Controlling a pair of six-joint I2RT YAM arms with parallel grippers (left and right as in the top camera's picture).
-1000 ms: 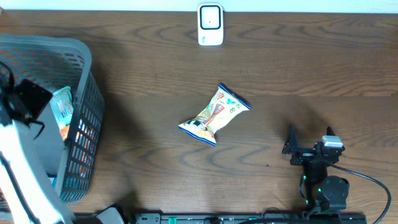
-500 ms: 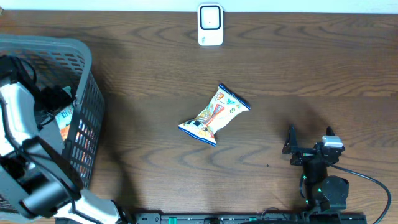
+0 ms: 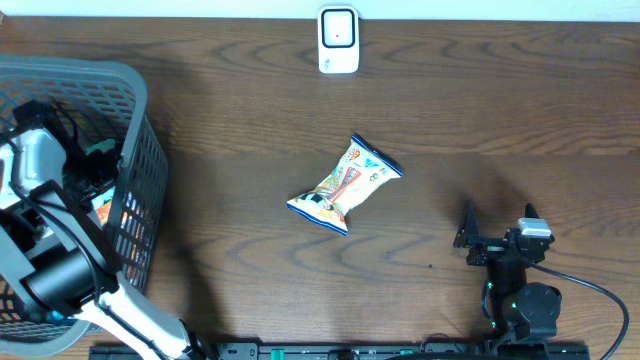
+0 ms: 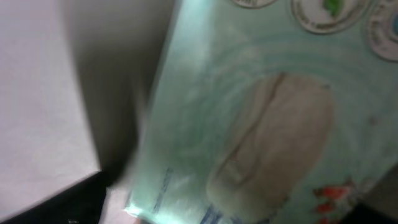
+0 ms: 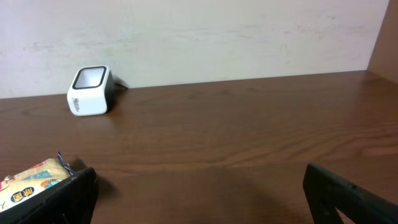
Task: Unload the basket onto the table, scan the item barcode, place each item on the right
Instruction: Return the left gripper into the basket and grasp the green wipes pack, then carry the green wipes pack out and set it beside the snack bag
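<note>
Left tool (image 3: 88, 168) is down inside the grey basket (image 3: 135, 110) at the left end of the desk (image 3: 500, 120), right over a pale green packet (image 4: 261, 124). Its own camera sees little besides that packet's wrapper, very close and blurred. The fingers show there only as dark shapes at the bottom corners, and from above they are lost among the basket's contents, but it stands almost fully open and has no hold on the packet yet.

The right tool (image 3: 498, 215) is held above the near right of the desk, spread wide with nothing between its fingers, well apart from everything else.

The white scanner (image 3: 338, 40) stands at the far edge of the desk, its window facing the room, with nothing in front of it. A snack bag (image 3: 345, 185) lies crumpled in the middle of the desk, between the scanner and the near edge. Whether it has had its turn I can't say.

To my eye the job on this packet has barely begun. It lies in the basket, unlifted as far as I can see. What is left is nearly all of it: get a firm hold, lift it clear of the basket wall, carry it across to the scanner and turn the barcode to the window. No barcode shows on the face I can see.
</note>
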